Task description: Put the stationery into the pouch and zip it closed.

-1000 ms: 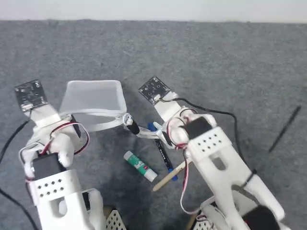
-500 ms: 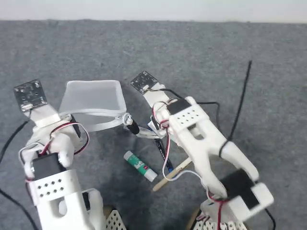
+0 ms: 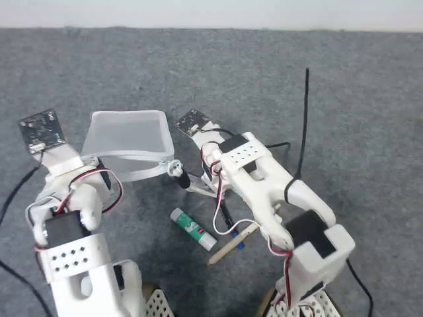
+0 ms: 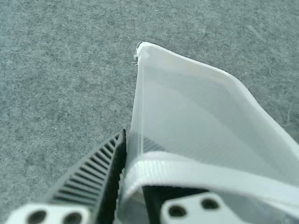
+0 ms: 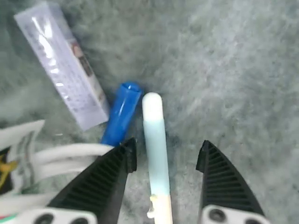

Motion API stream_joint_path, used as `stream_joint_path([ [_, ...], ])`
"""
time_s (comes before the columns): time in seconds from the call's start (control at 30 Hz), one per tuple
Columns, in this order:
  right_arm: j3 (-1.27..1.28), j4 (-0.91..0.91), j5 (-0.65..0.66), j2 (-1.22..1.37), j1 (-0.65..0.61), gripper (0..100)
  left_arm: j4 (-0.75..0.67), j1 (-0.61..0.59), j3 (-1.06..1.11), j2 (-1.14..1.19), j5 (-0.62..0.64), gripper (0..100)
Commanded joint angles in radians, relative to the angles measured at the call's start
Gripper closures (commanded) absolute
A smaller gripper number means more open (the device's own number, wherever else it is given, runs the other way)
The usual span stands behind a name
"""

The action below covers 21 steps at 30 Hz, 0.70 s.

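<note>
The right pincer (image 5: 168, 143) hangs over the grey felt-like table top (image 3: 344, 92) with its two black jaws set wide, holding nothing. Between the jaws we see a slim pen with a pale white-and-blue barrel (image 5: 154, 135) lying lengthwise on the felt. It touches neither jaw and sits closer to the jaw beside a blue round-capped pen (image 5: 120, 114). That blue pen lies just beside the pale one, their ends almost meeting, and a lilac rectangular block, perhaps an eraser (image 5: 65, 70), lies just past it. We judge the pale pen light, stiff and smooth. Being round, it may roll or slip, so the best hold is across the middle of the barrel, with the jaws kept off the blue pen. The left pincer (image 4: 133, 158) is clamped on the rim band of a translucent white mesh pouch (image 3: 129, 135), which sits on the left of the scene. The pouch looks soft and limp, and we expect it to sag wherever it is not held. From above, the right arm stands just right of the pouch's banded edge. Nearer to us lie a white glue stick with a green label (image 3: 193, 229) and a thin wooden stick (image 3: 232, 243), both outside the pouch.
</note>
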Motion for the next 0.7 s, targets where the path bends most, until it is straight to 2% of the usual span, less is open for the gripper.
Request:
stream_joint_path([
  [0.0, -0.083, 0.019, 0.014, 0.025, -0.012, 80.5, -0.011, -0.008, -0.068, 0.002, 0.014, 99],
  [0.3, -0.267, 0.131, 0.014, 0.203, 0.018, 99.1, -0.011, -0.008, -0.067, 0.002, 0.014, 99],
  [0.67, -0.299, 0.222, 0.005, 0.162, 0.070, 99.1, -0.012, -0.003, -0.067, 0.002, 0.015, 99],
])
